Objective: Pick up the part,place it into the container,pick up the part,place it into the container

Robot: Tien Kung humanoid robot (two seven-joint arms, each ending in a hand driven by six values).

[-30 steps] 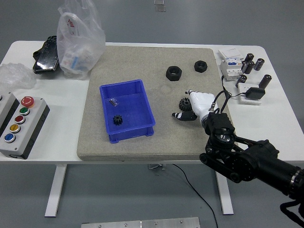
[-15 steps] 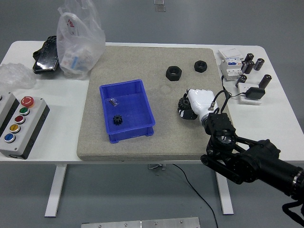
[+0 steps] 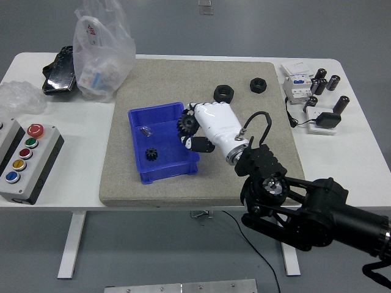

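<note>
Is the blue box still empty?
No, the blue bin already holds a small black gear and a tiny metal piece.

We see an evenly, brightly lit scene under soft overhead light, with only faint shadows under the blue container [image 3: 164, 141] and the right hand [image 3: 211, 127], mild glare on the white table [image 3: 360, 155], sharp focus throughout and slight bowing at the edges

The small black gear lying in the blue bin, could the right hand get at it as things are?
Probably not yet: the white right hand is shut on another black gear at the blue plastic bin's right rim. The bin is open-topped, so the small black gear is otherwise unobstructed.
</note>
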